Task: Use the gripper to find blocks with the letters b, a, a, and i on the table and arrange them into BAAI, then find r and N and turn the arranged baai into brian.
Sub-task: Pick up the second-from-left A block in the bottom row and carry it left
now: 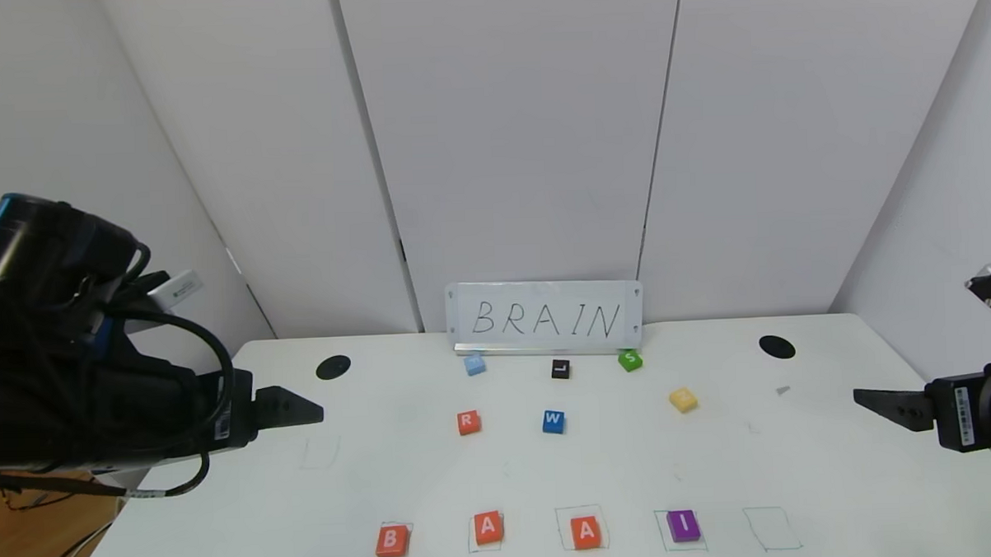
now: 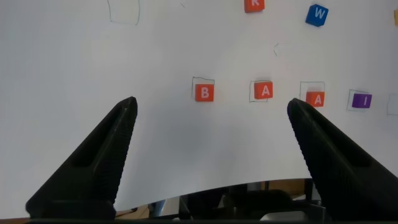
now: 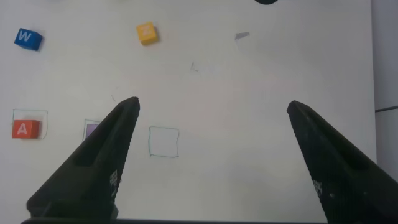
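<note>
Orange-red B, A, A and purple I blocks (image 1: 537, 531) are sitting in a near-edge row on the table (image 1: 224, 519); r (image 1: 468, 422) and N (image 1: 683, 399) are lying farther back.

Left wrist: my left gripper (image 2: 211, 155) is hovering wide, empty.

Right wrist: my right gripper (image 3: 211, 155) is gaping too. Risk: swapping an A could be nudging neighbours off their green squares.
</note>
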Robot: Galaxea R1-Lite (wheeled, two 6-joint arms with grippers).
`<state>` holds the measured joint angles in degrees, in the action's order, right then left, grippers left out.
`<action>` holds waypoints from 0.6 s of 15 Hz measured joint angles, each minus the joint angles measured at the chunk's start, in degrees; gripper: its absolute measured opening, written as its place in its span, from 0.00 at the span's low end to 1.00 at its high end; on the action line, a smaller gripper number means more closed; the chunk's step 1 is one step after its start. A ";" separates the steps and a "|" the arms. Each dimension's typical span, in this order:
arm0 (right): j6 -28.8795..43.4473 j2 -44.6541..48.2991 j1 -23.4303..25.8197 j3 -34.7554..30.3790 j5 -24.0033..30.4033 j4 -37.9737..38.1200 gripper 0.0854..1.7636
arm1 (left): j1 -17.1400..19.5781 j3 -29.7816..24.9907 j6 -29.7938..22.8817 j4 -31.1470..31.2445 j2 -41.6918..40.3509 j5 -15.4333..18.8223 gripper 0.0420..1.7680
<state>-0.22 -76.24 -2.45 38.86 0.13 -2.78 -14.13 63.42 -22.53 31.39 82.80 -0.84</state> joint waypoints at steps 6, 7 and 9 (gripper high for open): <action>-0.49 0.11 -0.35 -0.02 -0.11 -0.01 0.97 | -6.97 11.91 -11.65 6.24 10.56 -1.72 0.97; -0.65 0.04 -0.57 0.22 -0.13 -0.04 0.97 | -7.95 12.65 -12.15 6.27 11.91 -2.17 0.97; -0.89 -0.05 -0.96 0.74 -0.21 0.22 0.97 | -8.94 13.31 -12.73 6.27 13.68 -2.99 0.97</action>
<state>-1.11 -76.29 -3.41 39.61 -0.07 -2.56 -23.06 76.73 -35.26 37.66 96.48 -3.83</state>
